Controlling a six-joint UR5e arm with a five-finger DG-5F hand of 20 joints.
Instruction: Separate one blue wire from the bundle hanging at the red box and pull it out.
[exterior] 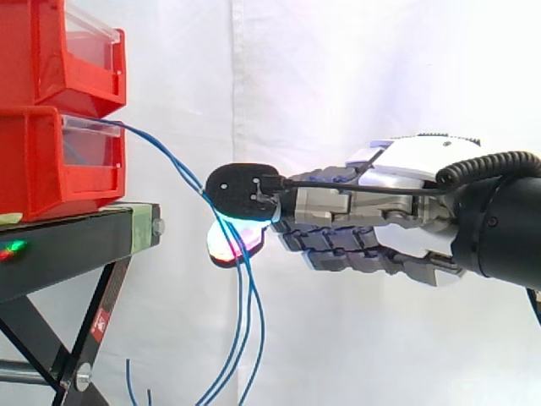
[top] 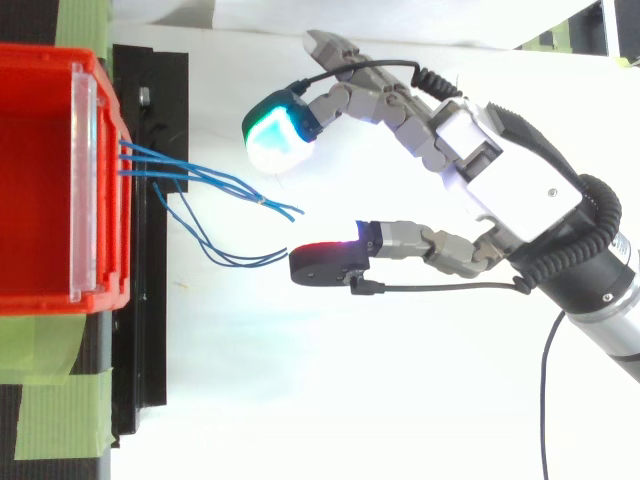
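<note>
Out from the red box (top: 110, 270), the hand (top: 500, 185) brackets the hanging blue wires (top: 230, 186), fingers apart, clamping nothing, evidently to isolate one.

Two red bins (exterior: 51, 161), one black stand (exterior: 76, 245), at least three blue wires (top: 262, 201)

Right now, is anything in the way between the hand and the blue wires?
No, nothing visible. The open hand has its pads on either side of the wires hanging from the red box, with nothing else between them.
</note>
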